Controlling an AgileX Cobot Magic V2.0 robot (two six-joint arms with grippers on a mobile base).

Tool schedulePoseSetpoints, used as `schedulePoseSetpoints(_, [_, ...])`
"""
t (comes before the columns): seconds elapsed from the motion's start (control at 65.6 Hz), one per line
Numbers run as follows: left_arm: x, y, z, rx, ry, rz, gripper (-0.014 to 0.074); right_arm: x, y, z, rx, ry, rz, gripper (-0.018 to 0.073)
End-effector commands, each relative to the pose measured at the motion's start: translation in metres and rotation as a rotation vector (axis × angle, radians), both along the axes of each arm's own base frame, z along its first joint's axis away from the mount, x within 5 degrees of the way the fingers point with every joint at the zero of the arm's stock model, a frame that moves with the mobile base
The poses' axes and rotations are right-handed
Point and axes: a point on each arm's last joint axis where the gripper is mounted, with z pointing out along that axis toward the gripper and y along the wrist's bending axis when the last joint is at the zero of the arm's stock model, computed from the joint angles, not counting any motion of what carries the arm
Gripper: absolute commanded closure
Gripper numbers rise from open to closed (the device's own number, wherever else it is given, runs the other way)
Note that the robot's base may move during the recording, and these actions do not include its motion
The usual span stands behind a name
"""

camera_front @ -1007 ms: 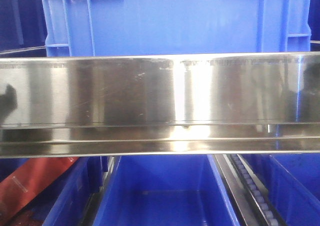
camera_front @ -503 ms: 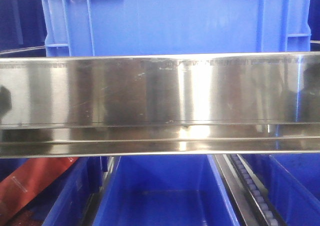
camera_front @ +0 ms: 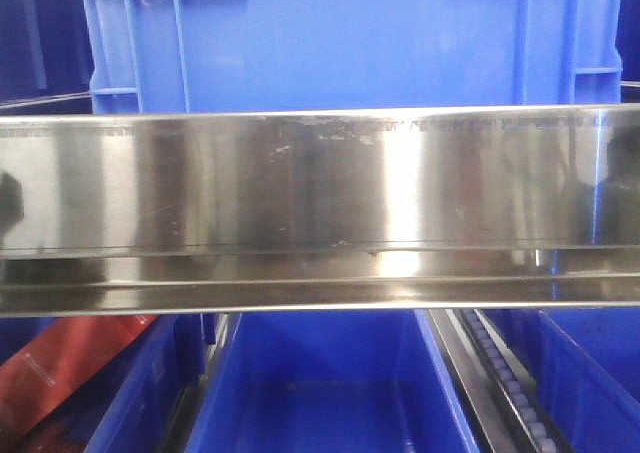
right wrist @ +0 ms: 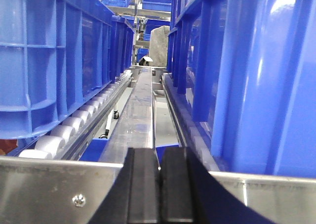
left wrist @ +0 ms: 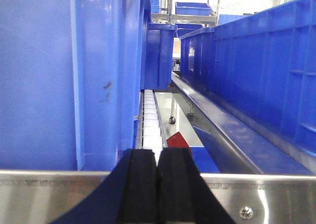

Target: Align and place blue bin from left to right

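Observation:
The blue bin (camera_front: 350, 38) fills the top of the front view, standing behind a wide steel rail (camera_front: 320, 183); ribs mark both of its ends. Neither gripper shows in that view. In the left wrist view my left gripper (left wrist: 157, 157) is shut and empty. It sits at the steel rail and points down a gap between a near blue wall (left wrist: 54, 75) on the left and a ribbed blue bin side (left wrist: 256, 61) on the right. My right gripper (right wrist: 159, 157) is shut too, empty, in a gap between a ribbed bin (right wrist: 54, 61) and a glossy blue wall (right wrist: 266, 70).
White rollers (left wrist: 149, 120) run under the left-hand bin, and grey rollers (right wrist: 74, 125) under the glossy wall. Below the rail lie lower blue bins (camera_front: 320, 393), a red package (camera_front: 60, 373) and a roller track (camera_front: 505, 383). More blue bins stand on racks far back (left wrist: 190, 9).
The dark reflection at the rail's left end has shrunk and sunk a little, and the glare has shifted. The blue bin has not moved.

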Motion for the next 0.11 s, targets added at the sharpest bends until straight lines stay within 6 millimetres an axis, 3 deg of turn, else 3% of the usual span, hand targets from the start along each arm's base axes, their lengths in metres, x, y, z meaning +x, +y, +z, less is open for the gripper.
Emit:
schedulePoseSetpoints(0.0, [-0.0004, 0.0001, 0.0023, 0.004, -0.022, 0.001, 0.0707, -0.0008, 0.0000, 0.0017, 0.001, -0.022, 0.002, 0.0638])
schedulePoseSetpoints(0.092, [-0.0004, 0.0001, 0.0023, 0.004, -0.022, 0.001, 0.0707, -0.0008, 0.0000, 0.0017, 0.001, -0.022, 0.002, 0.0638])
